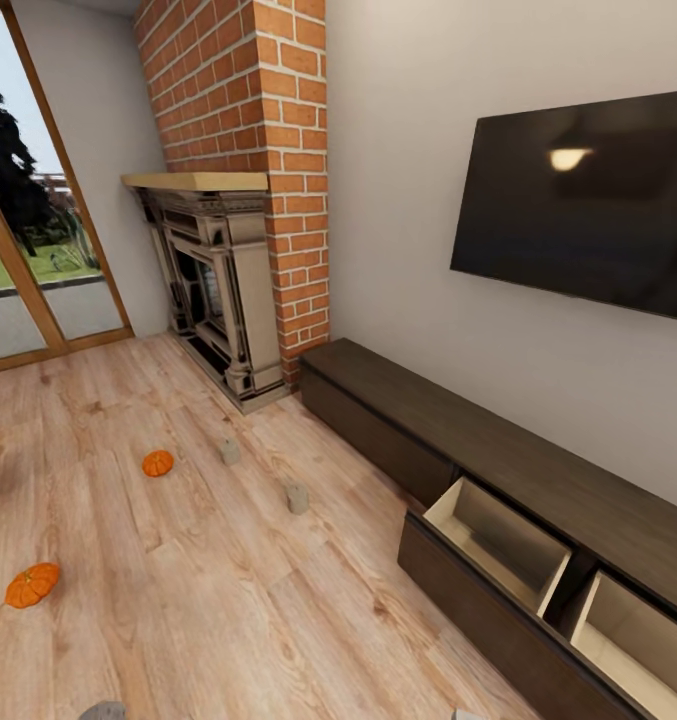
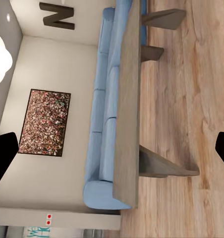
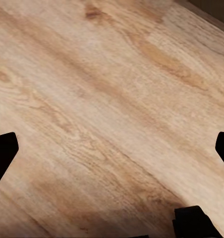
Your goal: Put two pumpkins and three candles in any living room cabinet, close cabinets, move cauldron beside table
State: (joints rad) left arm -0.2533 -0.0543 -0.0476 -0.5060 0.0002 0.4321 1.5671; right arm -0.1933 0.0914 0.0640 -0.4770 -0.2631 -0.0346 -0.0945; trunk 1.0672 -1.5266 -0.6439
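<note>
On the floor (image 1: 208, 560) lie two pumpkins (image 1: 158, 463) and candles (image 1: 297, 497); cabinet (image 1: 498, 540) drawers stand open. Both grippers (image 2: 112, 148) (image 3: 112, 148) gape, empty. Collecting seems just starting: next, approach a pumpkin.

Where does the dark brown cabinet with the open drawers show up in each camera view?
Head view: the cabinet runs along the wall under the TV, lower right, two drawers open.
Right wrist view: a dark strip in one corner may be its edge; cannot tell.
Left wrist view: faces the coffee table and blue sofa instead.
Shared landmark: the light wood-plank floor.
</note>
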